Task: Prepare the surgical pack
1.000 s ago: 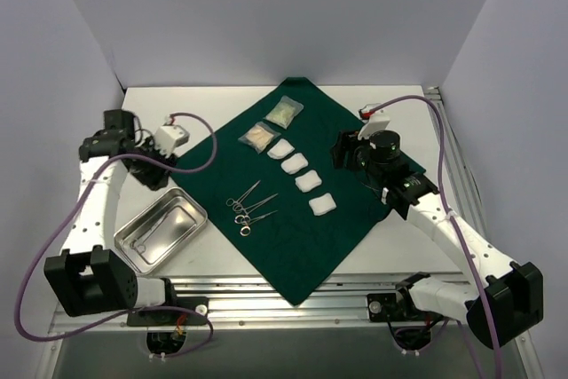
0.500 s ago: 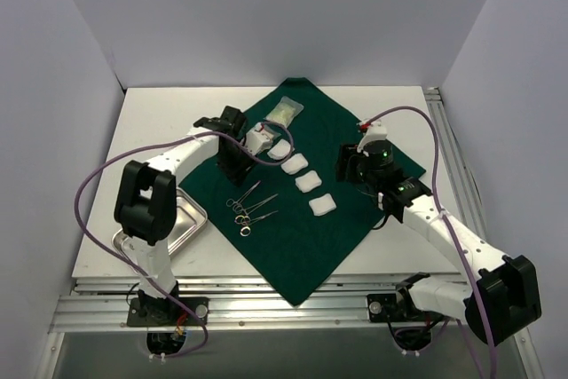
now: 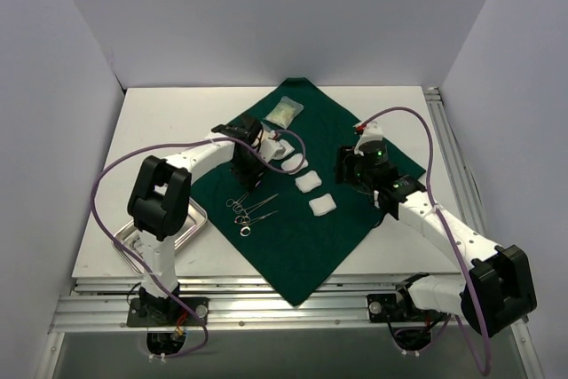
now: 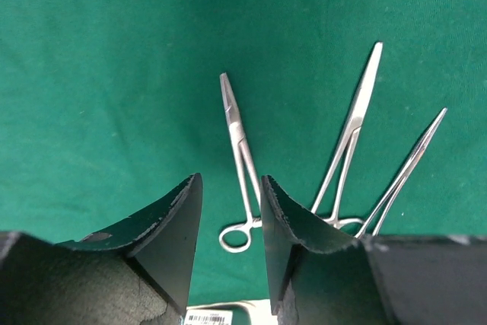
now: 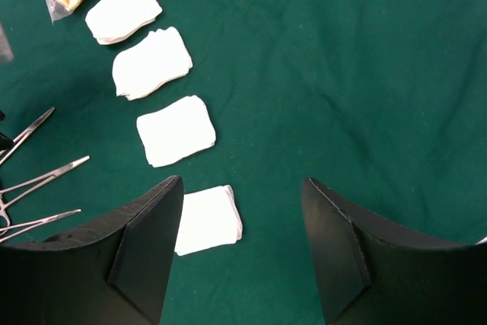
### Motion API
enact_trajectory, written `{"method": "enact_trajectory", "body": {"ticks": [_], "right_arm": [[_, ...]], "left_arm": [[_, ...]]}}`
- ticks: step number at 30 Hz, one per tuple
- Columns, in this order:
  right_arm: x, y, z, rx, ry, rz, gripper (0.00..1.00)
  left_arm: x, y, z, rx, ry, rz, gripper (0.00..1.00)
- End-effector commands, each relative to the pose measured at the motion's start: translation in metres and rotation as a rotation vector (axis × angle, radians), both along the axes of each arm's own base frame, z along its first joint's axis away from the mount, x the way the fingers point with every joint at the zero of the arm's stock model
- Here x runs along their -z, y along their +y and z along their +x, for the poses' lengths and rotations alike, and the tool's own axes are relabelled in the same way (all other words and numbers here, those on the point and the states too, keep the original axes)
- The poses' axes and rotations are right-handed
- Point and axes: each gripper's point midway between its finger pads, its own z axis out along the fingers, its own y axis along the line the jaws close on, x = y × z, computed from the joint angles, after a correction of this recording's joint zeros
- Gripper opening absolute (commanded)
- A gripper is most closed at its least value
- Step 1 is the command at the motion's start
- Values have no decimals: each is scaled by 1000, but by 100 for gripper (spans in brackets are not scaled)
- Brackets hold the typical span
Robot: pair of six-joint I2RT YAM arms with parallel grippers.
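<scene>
Instruments (image 3: 248,207), three in steel, lie on the dark green drape (image 3: 302,255) at centre-left of the overhead frame. The left gripper (image 3: 249,164) is just above them in the picture and far nearer than the right gripper (image 3: 351,166), which hangs right of the gauze pads (image 3: 322,205). The tray (image 3: 197,219) sits off the cloth at left on the white table (image 3: 177,108), mostly hidden by the arm. From the left wrist, the jaws stand partly apart and hold nothing. The leftmost instrument (image 4: 239,142) runs bottom to top, its ring handle showing low in the gap between the fingers (image 4: 179,226) and its tip upward, so closing across its shaft looks well lined up. The cloth around it is flat, though the next instrument (image 4: 351,131) lies just beside. From the right wrist, wide jaws hold nothing, and four pads run toward the upper left.
</scene>
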Motion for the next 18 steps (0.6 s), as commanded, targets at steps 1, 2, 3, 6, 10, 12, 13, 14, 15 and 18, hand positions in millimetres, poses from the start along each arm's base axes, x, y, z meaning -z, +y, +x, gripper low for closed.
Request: {"method": "enact_trajectory", "body": {"ticks": [1, 2, 3, 6, 10, 12, 13, 14, 15, 18], "right_arm": [[-7, -4, 3, 20, -31, -7, 59], [-8, -4, 3, 20, -32, -6, 59], [-8, -5, 2, 21, -31, -8, 59], [-9, -7, 1, 26, -36, -17, 59], [-10, -9, 1, 31, -39, -23, 59], [-9, -9, 1, 31, -36, -24, 59], [-11, -9, 1, 31, -40, -22, 59], [-11, -9, 1, 30, -39, -24, 59], [-11, -8, 1, 28, -40, -23, 59], [-14, -9, 2, 31, -47, -25, 59]], "left_arm": [[3, -9, 1, -3, -21, -6, 45], [5, -8, 1, -5, -20, 2, 45], [7, -7, 0, -9, -16, 7, 45], [15, -3, -5, -17, 5, 28, 45], [25, -1, -11, -23, 33, 44, 45], [32, 2, -13, -34, 41, 62, 44], [34, 5, -13, -42, 39, 78, 44], [37, 7, -14, -44, 43, 89, 44], [39, 8, -14, -45, 44, 95, 43], [41, 9, -13, -51, 35, 103, 42]]}}
